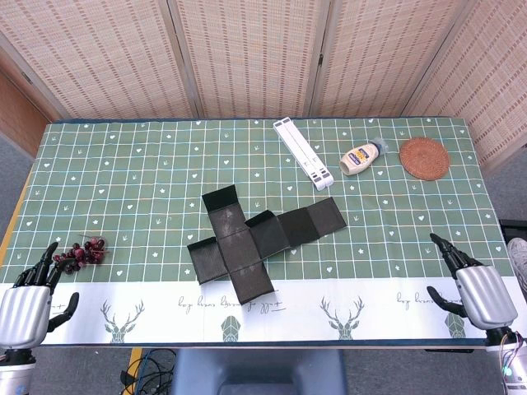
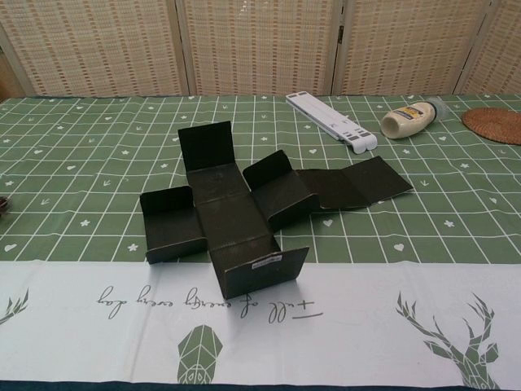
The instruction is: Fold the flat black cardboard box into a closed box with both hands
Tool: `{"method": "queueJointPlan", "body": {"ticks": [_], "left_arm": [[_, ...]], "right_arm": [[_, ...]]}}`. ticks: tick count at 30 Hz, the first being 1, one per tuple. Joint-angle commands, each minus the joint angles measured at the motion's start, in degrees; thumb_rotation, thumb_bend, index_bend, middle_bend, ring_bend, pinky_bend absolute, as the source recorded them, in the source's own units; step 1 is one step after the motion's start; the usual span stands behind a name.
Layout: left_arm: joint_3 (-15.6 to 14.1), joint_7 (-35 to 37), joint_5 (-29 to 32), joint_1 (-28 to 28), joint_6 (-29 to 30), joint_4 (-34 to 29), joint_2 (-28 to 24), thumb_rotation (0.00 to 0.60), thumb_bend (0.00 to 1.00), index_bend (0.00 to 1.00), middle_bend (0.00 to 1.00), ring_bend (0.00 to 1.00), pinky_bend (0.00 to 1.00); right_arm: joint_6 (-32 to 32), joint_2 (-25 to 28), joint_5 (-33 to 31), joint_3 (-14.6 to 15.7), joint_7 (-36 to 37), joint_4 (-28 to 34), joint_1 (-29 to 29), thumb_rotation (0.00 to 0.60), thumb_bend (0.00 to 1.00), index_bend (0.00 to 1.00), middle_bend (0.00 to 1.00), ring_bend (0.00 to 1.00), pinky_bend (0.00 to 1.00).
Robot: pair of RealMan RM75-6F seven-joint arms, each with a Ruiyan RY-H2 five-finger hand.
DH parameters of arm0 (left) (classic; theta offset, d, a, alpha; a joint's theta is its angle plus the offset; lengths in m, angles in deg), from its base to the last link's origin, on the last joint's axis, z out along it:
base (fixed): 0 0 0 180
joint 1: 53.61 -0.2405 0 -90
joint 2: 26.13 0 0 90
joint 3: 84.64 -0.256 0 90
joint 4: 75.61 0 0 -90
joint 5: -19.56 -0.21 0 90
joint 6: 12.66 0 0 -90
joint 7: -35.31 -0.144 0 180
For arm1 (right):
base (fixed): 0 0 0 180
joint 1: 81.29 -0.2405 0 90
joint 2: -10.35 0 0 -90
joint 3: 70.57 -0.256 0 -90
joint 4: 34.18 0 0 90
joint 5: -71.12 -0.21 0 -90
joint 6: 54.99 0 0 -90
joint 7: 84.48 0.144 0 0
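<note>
The black cardboard box [image 1: 255,239] lies unfolded in a cross shape near the middle of the worktop [image 1: 123,173], between the two hands and farther from the robot than either. Its long axis runs diagonally, from the near-left panel toward the far-right strip that passes in front of the white stand [image 1: 303,153]. In the chest view, several flaps [image 2: 206,145] already stand partly upright around the centre panel; the long strip lies nearly flat.

The left hand [image 1: 25,309] rests at the near-left corner of the worktop, fingers spread and holding nothing, just beside a bunch of dark grapes [image 1: 81,252]. The right hand [image 1: 478,288] rests at the near-right corner, fingers likewise apart and empty. Both hands are well apart from the box, at roughly similar distances; neither is clearly nearer.

Judgement: folding has not begun. Each hand must travel inward and forward, the left toward the left flap, the right toward the long strip.
</note>
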Motion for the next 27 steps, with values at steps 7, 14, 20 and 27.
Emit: {"method": "queueJointPlan", "body": {"ticks": [7,14,20,27], "left_arm": [[0.68,0.03,-0.46,0.05,-0.17,0.42,0.54,0.6,0.36,0.22,0.06,0.21,0.29],[1.16,-0.13,-1.11,0.31,-0.43,-0.03,0.35,0.6,0.36,0.22,0.06,0.21,0.29],[1.28,-0.54,-1.32,0.36,-0.81,-0.64,0.13,0.6,0.36,0.22,0.06,0.21,0.29],[1.54,-0.76,-0.83,0.45,-1.47,-0.75,0.18,0.6,0.36,0.22,0.06,0.21,0.29]], "right_arm": [[2.97,0.39,0.48,-1.37,-2.89,1.59,-2.81,0.6,0.31,0.0,0.16,0.34,0.49],[16.2,2.37,-5.19,-4.3,-7.88,6.81,-10.97,0.6,0.28,0.0,0.15,0.69,0.93],[30.62,0.64,-15.95,-7.63,-13.98,7.83,-20.71,0.6,0.17,0.0,0.08,0.72,1.0],[41.65,-6.04,-29.98,-9.06,-22.07,2.92,-31.66,0.6,0.13,0.0,0.04,0.72,1.0]]}}
